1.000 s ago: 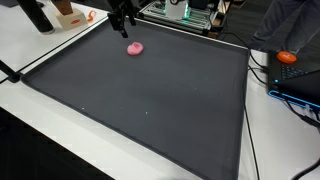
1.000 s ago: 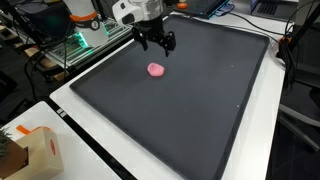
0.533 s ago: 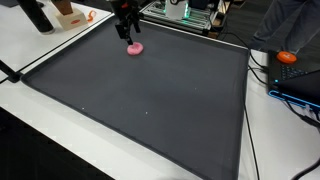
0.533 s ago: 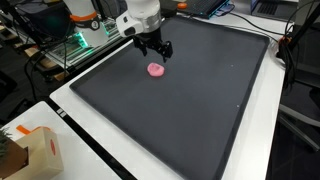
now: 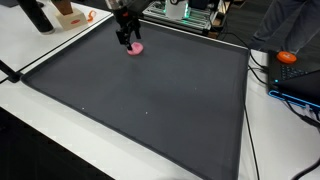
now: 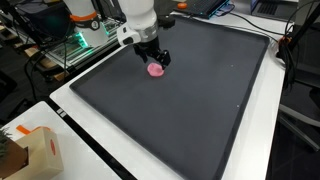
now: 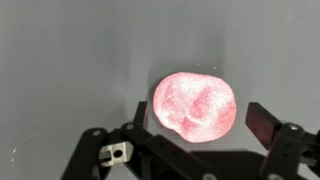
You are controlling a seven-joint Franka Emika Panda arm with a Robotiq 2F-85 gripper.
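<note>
A small pink lumpy object point(image 7: 197, 105) lies on the dark grey mat point(image 7: 70, 60). In both exterior views it sits near the mat's far part point(image 5: 136, 47) point(image 6: 157, 70). My gripper point(image 7: 203, 118) hangs right above it, open, one finger on each side of the lump and neither pressing on it. The gripper point(image 5: 127, 40) comes down over the object from above, and in an exterior view its black fingers point(image 6: 153, 59) partly hide the pink thing.
The mat point(image 5: 150, 100) lies on a white table. An orange object point(image 5: 287, 57) and cables sit at one side. A cardboard box point(image 6: 35, 150) stands near a table corner. Electronics with green lights point(image 6: 80, 42) stand beyond the mat's edge.
The gripper has come down and across over the pink object, from beside and above it to straddling it. Its jaws stay open. The pink object has not moved.
</note>
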